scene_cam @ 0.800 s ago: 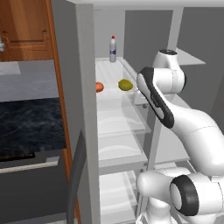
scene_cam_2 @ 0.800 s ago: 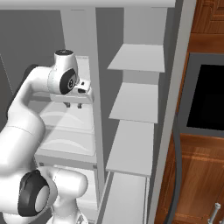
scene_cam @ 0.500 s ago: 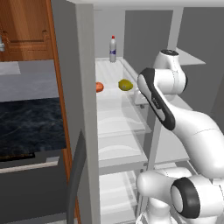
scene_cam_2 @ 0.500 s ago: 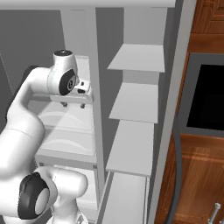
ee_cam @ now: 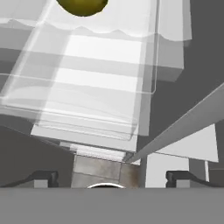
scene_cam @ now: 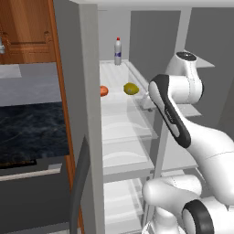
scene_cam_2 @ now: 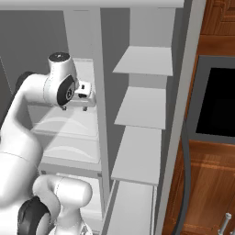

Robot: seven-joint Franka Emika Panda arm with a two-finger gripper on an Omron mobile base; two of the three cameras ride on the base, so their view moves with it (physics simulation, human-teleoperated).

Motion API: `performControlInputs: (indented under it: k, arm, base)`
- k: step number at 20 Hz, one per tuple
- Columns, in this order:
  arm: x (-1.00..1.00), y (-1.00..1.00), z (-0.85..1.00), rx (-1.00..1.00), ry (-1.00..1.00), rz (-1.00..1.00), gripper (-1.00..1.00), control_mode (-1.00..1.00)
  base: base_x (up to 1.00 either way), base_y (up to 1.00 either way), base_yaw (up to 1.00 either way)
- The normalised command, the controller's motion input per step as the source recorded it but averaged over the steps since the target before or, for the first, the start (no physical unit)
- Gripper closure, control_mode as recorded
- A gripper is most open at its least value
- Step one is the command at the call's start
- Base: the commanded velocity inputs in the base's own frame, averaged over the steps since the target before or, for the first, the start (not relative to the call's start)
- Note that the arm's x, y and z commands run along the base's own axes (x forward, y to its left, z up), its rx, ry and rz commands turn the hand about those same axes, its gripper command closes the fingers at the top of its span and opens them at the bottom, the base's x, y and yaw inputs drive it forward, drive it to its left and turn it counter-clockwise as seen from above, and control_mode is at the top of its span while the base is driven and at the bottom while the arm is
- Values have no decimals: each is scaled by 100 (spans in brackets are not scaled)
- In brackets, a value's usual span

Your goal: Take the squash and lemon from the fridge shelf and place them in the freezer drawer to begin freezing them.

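The orange-red squash (scene_cam: 104,90) and the yellow-green lemon (scene_cam: 131,88) lie side by side on the ribbed white fridge shelf (scene_cam: 114,73). My gripper (scene_cam: 147,106) hangs at the shelf's front right corner, just right of and below the lemon, mostly hidden behind my own arm. From the right it shows as the gripper (scene_cam_2: 73,108) pointing down beside the fridge's centre post. In the hand view the lemon (ee_cam: 82,5) sits at the top edge, and the gripper (ee_cam: 112,177) is open with its tips far apart and nothing between them. The freezer drawer is at the bottom, below the side shelves right of the centre post.
A bottle with a red cap (scene_cam: 118,50) stands at the back of the shelf. Translucent curved-front bins (scene_cam: 124,133) sit below it. The grey centre post (scene_cam_2: 102,114) and side shelves (scene_cam_2: 140,108) lie to the right. The open fridge door edge (scene_cam: 89,137) stands on the left.
The arm's upper joint has shifted a little to the right. The gripper has hardly moved and is still open; squash and lemon lie as before.
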Motion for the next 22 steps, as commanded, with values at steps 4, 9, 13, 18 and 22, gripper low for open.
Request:
performControlInputs:
  k: [4,9,13,18,22]
  arm:
    - [-47,23,32,0,-34,5,-100,-100]
    - [-26,37,50,0,-30,0,-100,-100]
    - [-4,54,63,0,-18,0,-100,-100]
    - [0,64,58,2,-1,0,-100,-100]
    - [8,73,31,2,5,0,-100,-100]
  base:
    - [0,0,0]
    - [0,0,0]
    - [0,0,0]
    - [0,0,0]
    - [0,0,0]
